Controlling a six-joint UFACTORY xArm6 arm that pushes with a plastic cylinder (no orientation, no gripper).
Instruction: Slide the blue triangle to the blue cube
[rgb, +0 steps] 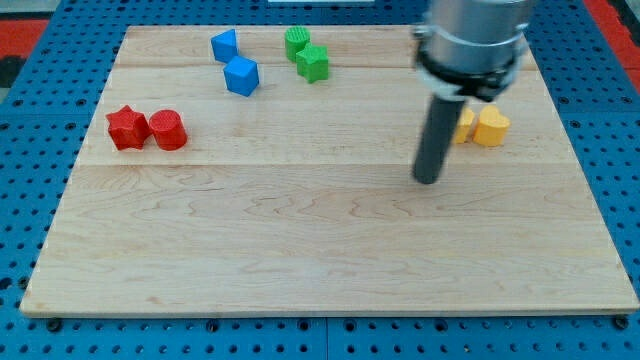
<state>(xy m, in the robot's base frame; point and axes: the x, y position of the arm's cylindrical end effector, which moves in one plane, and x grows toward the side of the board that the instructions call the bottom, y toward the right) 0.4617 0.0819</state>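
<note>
Now my tip (427, 180) beside yellow blocks (490, 128)

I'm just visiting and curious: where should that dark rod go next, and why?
Probably toward the view's upper left. My tip sits far right of the blue triangle, near the yellow blocks. The triangle almost touches the blue cube, so a nudge from above may finish.

yellow block (463, 126) half hidden behind rod (shape unclear); arm (473, 35) cut off at top
</note>
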